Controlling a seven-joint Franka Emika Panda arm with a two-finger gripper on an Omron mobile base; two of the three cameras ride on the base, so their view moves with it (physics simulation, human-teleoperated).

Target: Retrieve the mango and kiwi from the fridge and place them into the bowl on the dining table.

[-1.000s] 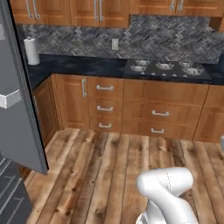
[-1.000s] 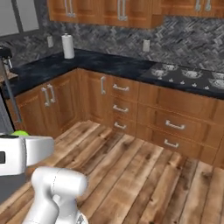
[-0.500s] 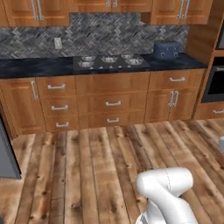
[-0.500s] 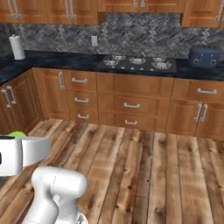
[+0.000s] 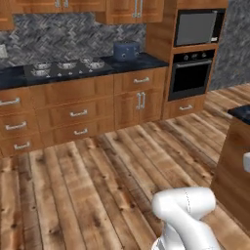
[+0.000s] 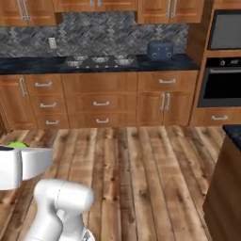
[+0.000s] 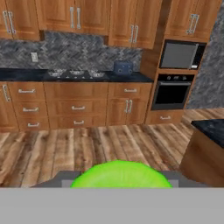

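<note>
Kitchen view swung from fridge side to oven (image 5: pixel 190 73) | dining table (image 7: pixel 210 131) entering right edge | gripper (image 7: pixel 120 186) clamped on green fruit (image 7: pixel 120 175) | carrying toward bowl, likely.

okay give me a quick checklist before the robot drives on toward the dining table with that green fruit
1. Green fruit sits at the gripper: ok.
2. Firm grip on the fruit: cannot tell, the fingers are hidden.
3. Dining table in sight, at the right: ok.
4. Wooden floor toward the table free of obstacles: ok.
5. Bowl located: cannot tell.
6. Oven door shut, out of the path: ok.
</note>
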